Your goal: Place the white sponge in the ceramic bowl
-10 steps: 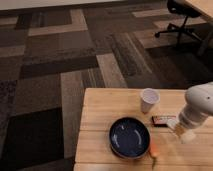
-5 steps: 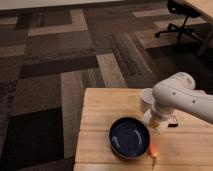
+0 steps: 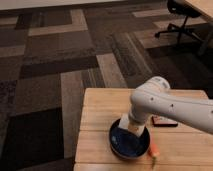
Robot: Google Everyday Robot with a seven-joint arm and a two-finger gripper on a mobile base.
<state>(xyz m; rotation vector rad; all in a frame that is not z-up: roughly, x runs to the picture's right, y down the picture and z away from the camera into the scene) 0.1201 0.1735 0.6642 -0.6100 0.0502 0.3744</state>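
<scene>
Over the bench (image 3: pixel 100 107), the hand (image 3: pixel 133 126) gripped the white sponge (image 3: pixel 128 125) above the ceramic bowl (image 3: pixel 129 143); release remained.

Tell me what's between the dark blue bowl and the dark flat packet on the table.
In the camera view, the arm and its pincer, over the bowl with the sponge, cover that stretch toward the packet.

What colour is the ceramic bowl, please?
Glossy dark navy blue, in the camera view: ceramic bowl, under the gripper.
</scene>
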